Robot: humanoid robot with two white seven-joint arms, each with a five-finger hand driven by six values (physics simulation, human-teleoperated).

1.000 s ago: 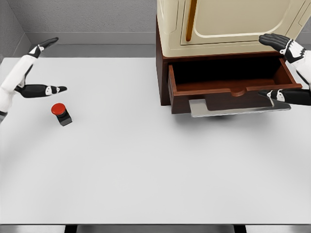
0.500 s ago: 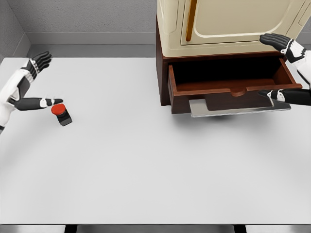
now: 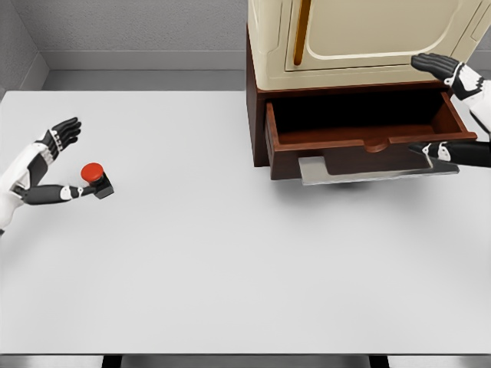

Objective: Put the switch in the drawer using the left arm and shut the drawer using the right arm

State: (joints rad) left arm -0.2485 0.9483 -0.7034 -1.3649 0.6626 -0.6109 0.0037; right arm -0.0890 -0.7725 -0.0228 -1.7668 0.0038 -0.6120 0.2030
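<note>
The switch (image 3: 96, 179), a small black box with a red round button, lies on the white table (image 3: 230, 253) at the far left. My left hand (image 3: 64, 161) is spread open just left of it, thumb tip touching the box's near side, fingers raised behind it. The brown drawer (image 3: 367, 132) stands pulled out under the cream cabinet (image 3: 360, 34), dark and empty inside. My right hand (image 3: 445, 107) hangs open at the drawer's right end, fingers above the right corner and thumb at the front edge.
A grey metal tray (image 3: 368, 170) juts out beneath the drawer front. The cabinet's brown base (image 3: 258, 115) stands on the table's back right. A grey wall runs along the back.
My left hand has come down and toward me, from above and behind the switch to beside it, thumb now against the box. The right hand has stayed put.
</note>
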